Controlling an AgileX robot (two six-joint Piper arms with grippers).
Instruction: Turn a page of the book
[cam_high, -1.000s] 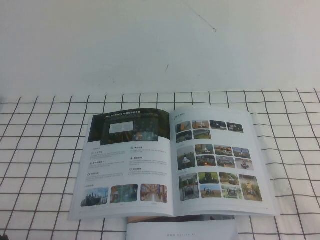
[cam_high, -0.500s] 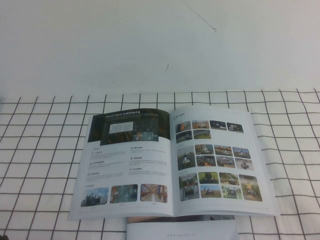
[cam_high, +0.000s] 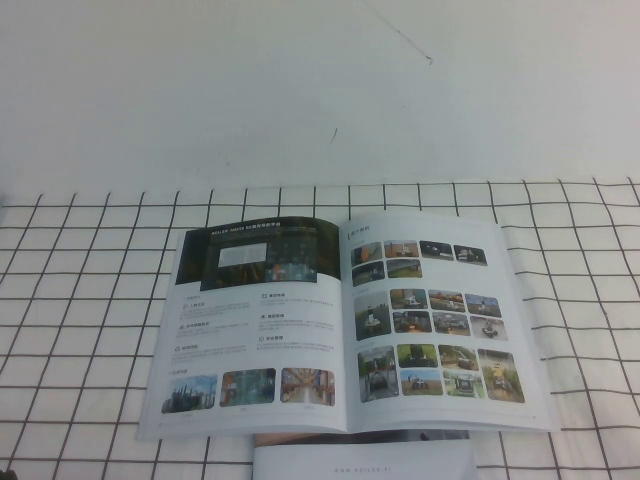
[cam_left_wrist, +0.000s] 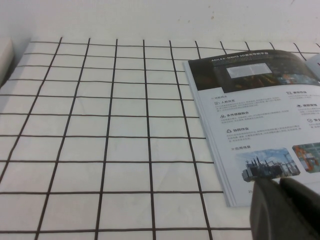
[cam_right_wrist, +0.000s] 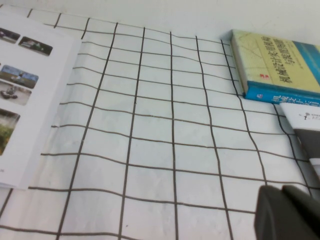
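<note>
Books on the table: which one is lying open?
The large book, spread flat showing photo pages; the white booklet and blue-yellow volume are closed. Left end effector hovers by its left corner, right end effector off its right side.

From the high view neither of my arms showed at all. My left hand (cam_left_wrist: 287, 210) appeared only as a dark corner at its wrist picture's edge, and my right hand (cam_right_wrist: 290, 212) likewise, with the fingertips in view. The book (cam_high: 345, 325) ran past the edge in both wrist views. A white booklet (cam_high: 365, 462) was cropped at the high view's lower edge, its lettering too small to read.
</note>
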